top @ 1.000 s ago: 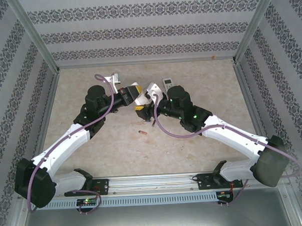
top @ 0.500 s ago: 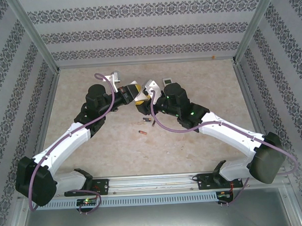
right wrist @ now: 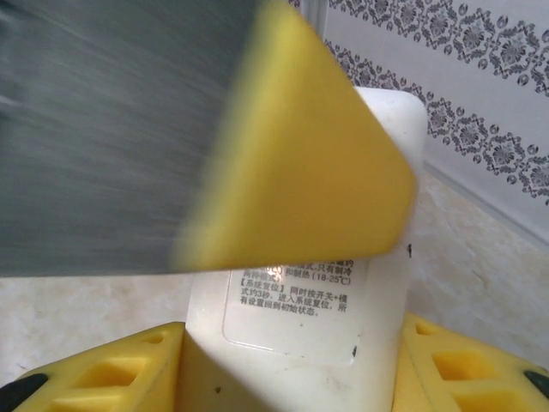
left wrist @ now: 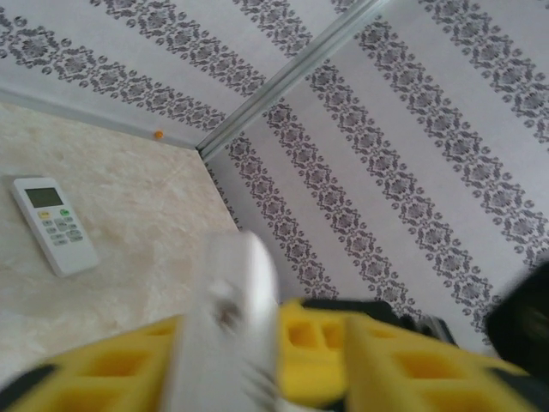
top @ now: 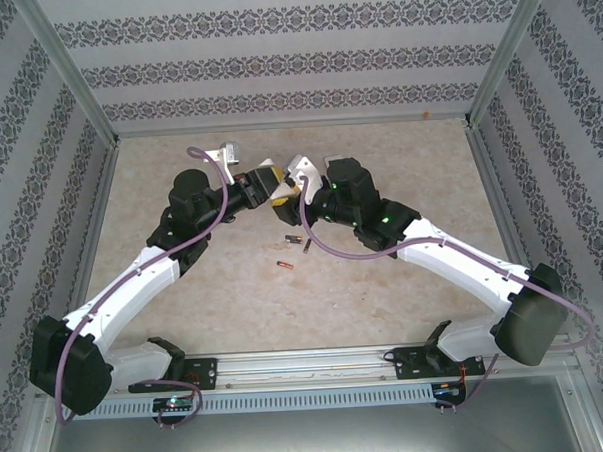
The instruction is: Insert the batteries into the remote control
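right gripper (top: 296,189): clamped on the sides of the white remote (right wrist: 300,292), label side up, likely steadying it for loading | left gripper (top: 267,182): against the same remote, blurred, grip can't be told | batteries (top: 283,265): at least three loose on the table (top: 385,312) near the grippers, not yet picked up | second remote (left wrist: 51,225): lying flat, apart
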Tool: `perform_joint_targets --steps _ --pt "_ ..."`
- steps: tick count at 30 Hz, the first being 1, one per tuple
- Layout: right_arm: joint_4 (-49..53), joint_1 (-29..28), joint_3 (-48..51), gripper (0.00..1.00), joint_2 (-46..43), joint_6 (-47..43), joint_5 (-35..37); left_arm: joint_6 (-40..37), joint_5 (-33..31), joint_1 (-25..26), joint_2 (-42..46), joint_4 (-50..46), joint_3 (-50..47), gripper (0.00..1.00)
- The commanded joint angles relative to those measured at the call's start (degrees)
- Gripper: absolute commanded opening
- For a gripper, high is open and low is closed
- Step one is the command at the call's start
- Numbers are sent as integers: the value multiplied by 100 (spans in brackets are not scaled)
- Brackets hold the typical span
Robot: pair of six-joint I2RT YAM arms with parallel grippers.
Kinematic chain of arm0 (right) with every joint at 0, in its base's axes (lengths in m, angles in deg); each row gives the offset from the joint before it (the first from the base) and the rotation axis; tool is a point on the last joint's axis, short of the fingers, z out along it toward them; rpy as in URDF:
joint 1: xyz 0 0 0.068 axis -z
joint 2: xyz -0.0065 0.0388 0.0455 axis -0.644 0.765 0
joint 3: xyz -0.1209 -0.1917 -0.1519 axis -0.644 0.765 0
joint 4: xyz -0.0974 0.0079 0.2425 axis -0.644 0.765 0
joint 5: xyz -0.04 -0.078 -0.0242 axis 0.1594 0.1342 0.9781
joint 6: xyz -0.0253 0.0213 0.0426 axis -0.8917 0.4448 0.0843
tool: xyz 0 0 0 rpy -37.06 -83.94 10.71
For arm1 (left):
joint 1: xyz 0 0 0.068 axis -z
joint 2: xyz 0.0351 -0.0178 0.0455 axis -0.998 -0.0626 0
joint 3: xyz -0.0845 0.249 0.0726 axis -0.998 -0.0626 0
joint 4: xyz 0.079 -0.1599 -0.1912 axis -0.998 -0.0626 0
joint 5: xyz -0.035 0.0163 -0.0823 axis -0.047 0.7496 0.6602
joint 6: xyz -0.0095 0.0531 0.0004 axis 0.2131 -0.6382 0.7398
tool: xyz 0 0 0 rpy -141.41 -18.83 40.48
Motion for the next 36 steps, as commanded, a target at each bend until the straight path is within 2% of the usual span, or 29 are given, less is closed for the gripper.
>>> perform_joint_targets --steps 1,3,6,8,10,15,24,31,36 --pt "257 379 101 38 -195 -844 -340 -803 -286 65 606 -650 113 88" --pt "715 508 266 38 -346 -1769 -394 -1405 -1025 63 910 -1655 305 96" --pt "1811 475 438 39 -477 -3398 -267 -2182 -2131 29 1275 -2890 507 100" --pt "2356 270 607 39 -473 -4192 141 -2613 -2382 -28 1423 -3410 525 100" --pt "2734 98 740 39 -396 -4567 302 -3010 -2317 -71 1529 -3671 463 100" --pt "2989 -297 1144 39 -44 -4795 245 -3477 -1805 -78 1733 -3567 80 100" --pt "2835 -553 1391 39 1014 -5020 155 -3240 -1523 -72 1684 -3174 -213 100" --pt "2770 -558 1370 53 1656 -4799 311 -3058 -1522 -77 1644 -3047 -297 100" --pt "2751 -571 1341 67 1476 -4653 330 -3027 -1481 -76 1588 -2992 -294 100"
